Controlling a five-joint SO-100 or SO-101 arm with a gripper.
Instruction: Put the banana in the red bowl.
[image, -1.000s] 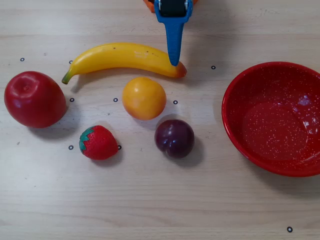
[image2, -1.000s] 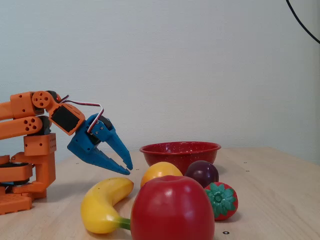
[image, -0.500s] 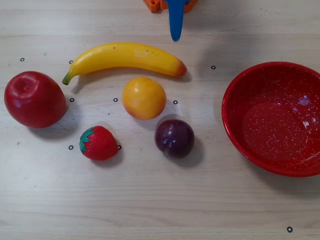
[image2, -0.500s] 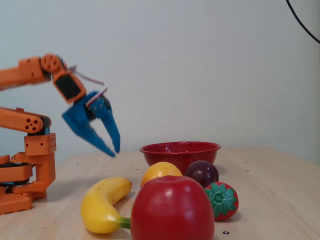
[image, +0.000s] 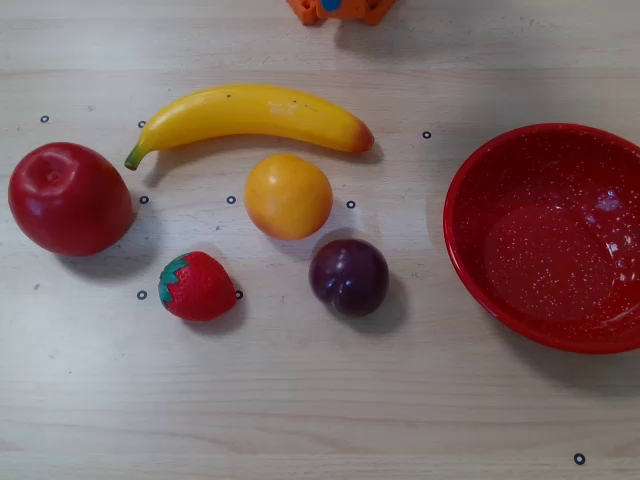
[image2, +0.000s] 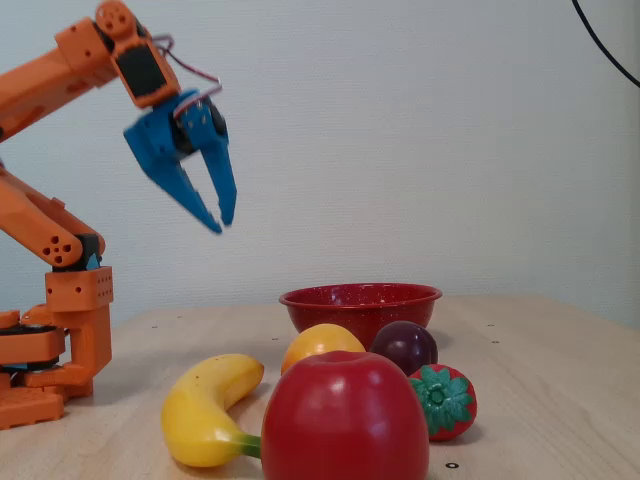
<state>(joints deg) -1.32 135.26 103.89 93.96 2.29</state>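
The long yellow banana (image: 245, 113) lies flat on the wooden table, green stem to the left and orange-red end to the right in the overhead view; the fixed view shows the banana (image2: 208, 405) low at the front left. At the right edge of the overhead view sits the speckled red bowl (image: 470, 190), with nothing inside it; in the fixed view the red bowl (image2: 360, 300) stands behind the fruit. My blue gripper (image2: 220, 220) hangs high above the table in the fixed view, open, holding nothing, well clear of the banana. The overhead view shows only a small blue bit of the gripper.
A dark red apple (image: 68, 198), an orange fruit (image: 288, 195), a strawberry (image: 198, 285) and a plum (image: 348, 277) lie below the banana in the overhead view. The orange arm base (image: 338, 9) shows at the top edge.
The arm has lifted the open gripper up and back from just above the banana's right end to high above the table. It has almost left the overhead view. The banana lies where it was.
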